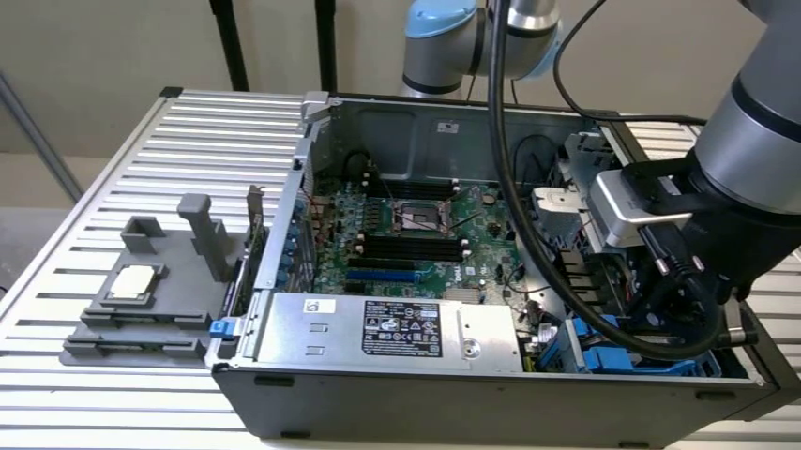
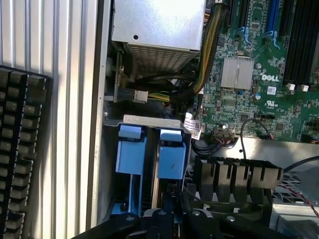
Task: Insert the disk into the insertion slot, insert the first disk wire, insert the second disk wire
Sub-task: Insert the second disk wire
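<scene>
Inside an open desktop computer case, the arm's end effector hangs with its fingers closed on something thin just above the insertion slot. The blue-framed disk appears already seated in the bay (its carrier upright between the tabs); whether either wire is plugged in cannot be told

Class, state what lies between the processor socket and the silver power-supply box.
In the exterior view, rows of black and blue slots lie between the processor socket and the power-supply box.
</scene>
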